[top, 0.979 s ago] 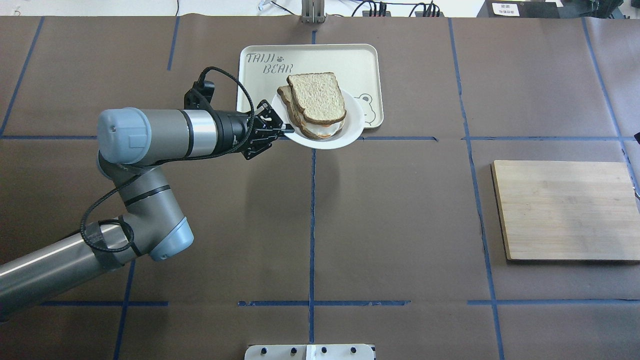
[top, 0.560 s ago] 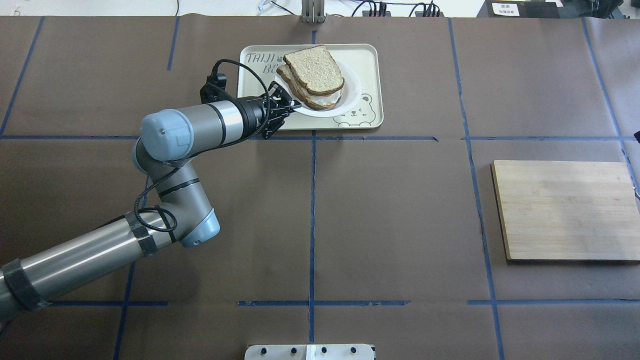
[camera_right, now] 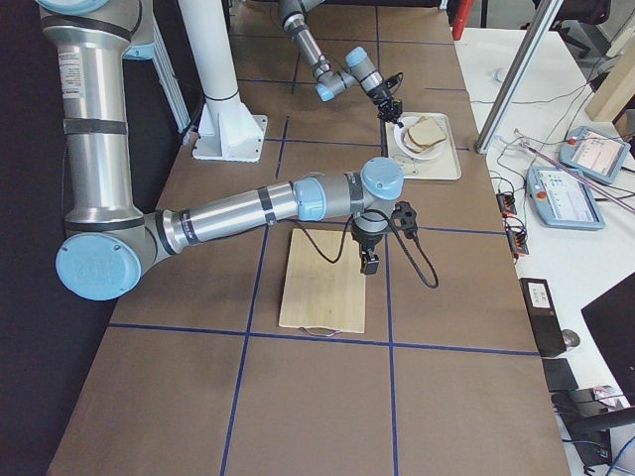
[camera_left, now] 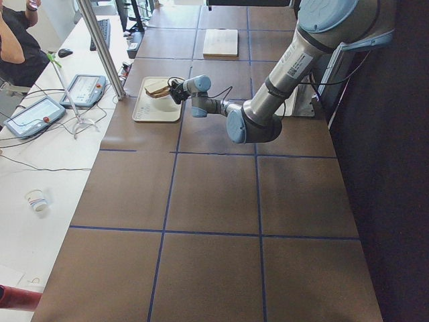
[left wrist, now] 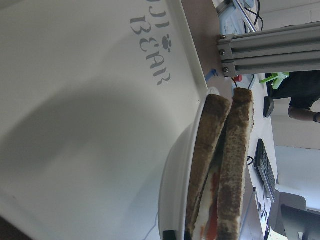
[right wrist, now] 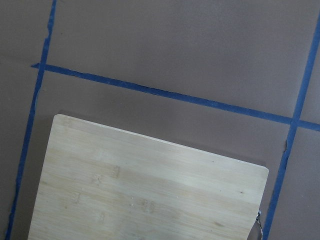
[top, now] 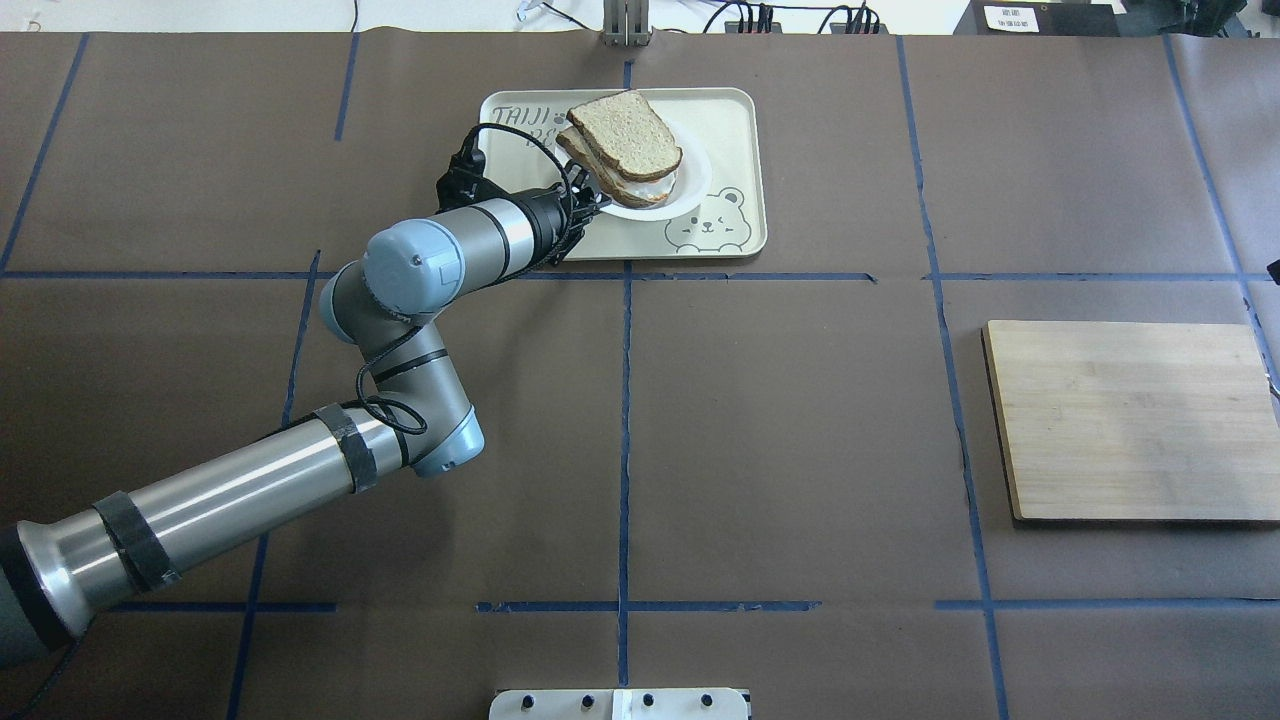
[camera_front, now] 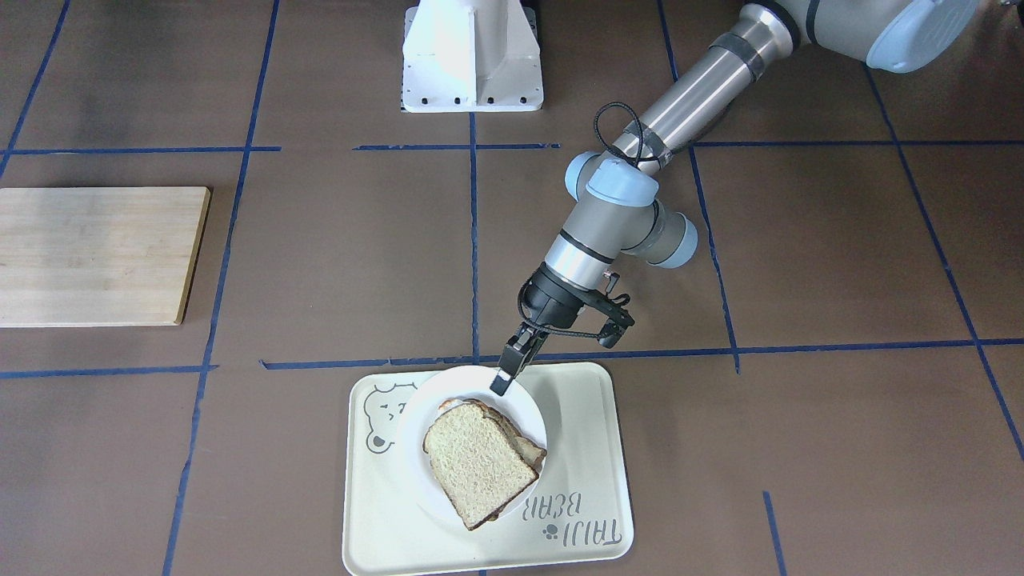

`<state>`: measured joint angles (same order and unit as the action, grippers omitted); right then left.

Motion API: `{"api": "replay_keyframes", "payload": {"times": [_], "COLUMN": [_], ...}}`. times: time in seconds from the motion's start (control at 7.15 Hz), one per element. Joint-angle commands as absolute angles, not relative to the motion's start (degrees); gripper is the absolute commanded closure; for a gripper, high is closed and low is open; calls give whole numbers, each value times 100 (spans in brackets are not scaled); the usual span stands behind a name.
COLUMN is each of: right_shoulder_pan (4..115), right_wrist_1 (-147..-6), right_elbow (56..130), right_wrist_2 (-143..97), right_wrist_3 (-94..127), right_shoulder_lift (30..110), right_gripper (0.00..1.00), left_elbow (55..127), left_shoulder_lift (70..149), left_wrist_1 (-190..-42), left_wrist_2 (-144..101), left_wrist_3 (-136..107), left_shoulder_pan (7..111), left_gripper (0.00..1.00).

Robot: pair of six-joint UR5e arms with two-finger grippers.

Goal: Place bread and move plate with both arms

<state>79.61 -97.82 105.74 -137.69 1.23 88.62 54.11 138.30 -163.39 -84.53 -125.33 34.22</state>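
The plate [camera_front: 414, 424] is being held by its rim in the clamped fingers [camera_front: 507, 370] of the left gripper [camera_front: 501, 387], seemingly just over the tray [camera_front: 584, 416]. If tilted, the bread [camera_front: 476, 460] on top could be slid off.

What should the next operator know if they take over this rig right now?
Left end effector: shut on the rim of the plate, which is over the tray; I cannot tell whether it rests there.
Right end effector: above the wooden board; I cannot tell if it is open or shut.
Done: the bread lies on the egg-topped slice on the plate.
To do: probably settle the plate, release, retract.
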Motion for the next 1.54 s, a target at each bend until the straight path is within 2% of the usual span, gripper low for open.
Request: {"api": "replay_keyframes", "payload": {"times": [0.0,0.14,0.28,0.42,0.56,0.7,0.84,1.12,1.4], "right_shoulder_pan": [7954,7963,7954,7954,7954,7954,7954,7954,7954], "right_wrist_1": [-9782,-9782,-9782,-9782,-9782,-9782,-9782,-9782,-9782], "right_elbow": [10564,10564,10564,10564,10564,10564,10564,10556,10556], "right_wrist_2": [-13772,-13772,-13772,-13772,-13772,-13772,-13772,-13772,-13764], "right_wrist_3": [132,132,141,132,132,141,141,149,158], "right_shoulder_lift": [8859,8868,8877,8886,8886,8886,8894,8912,8912], "right_gripper": [0,0,0,0,0,0,0,0,0], "left_elbow": [5230,5177,5177,5177,5220,5517,6181,7342,8039], "left_shoulder_lift": [13904,13939,13939,13896,13835,13616,13031,12369,11605], "left_wrist_1": [-16339,-16339,-16339,-16330,-16313,-16269,-16112,-15200,-14811], "left_wrist_2": [-8307,-8175,-8165,-8182,-8217,-8557,-9135,-10628,-11658], "left_wrist_3": [-12551,-12777,-12901,-12876,-12754,-12396,-12105,-11631,-10387], "left_shoulder_pan": [3419,3419,3428,3445,3480,3594,3812,4610,5384], "left_gripper": [99,97,91,37,0,0,0,0,0]}}
